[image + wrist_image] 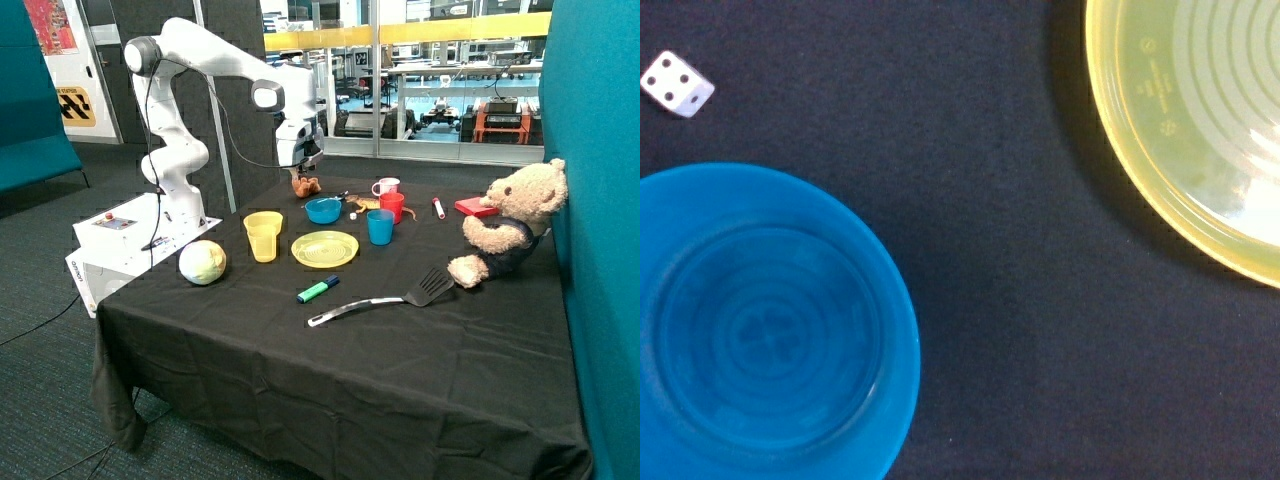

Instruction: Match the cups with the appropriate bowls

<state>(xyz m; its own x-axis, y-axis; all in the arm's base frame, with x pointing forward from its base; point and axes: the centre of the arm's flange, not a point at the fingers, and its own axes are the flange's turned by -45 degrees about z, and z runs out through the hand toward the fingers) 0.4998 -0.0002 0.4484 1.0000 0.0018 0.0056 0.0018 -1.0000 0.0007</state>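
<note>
We logged the plate (pixel 324 248) mid-table, with the marker (pixel 318 290) and spatula (pixel 380 297) in front of it, toward the near edge. First cup (pixel 263 247) stood just beside the plate on the ball's (pixel 203 262) side, against the first bowl (pixel 263 221); we couldn't tell if it was in, under or before it. Second bowl (pixel 323 209) sat behind the plate, die (pixel 677 84) near it. Second cup (pixel 380 227) stood between plate and teddy bear (pixel 510 225), handled mug (pixel 392 206) just behind it. The gripper (pixel 305 168) hung over the table near the second bowl.
</note>
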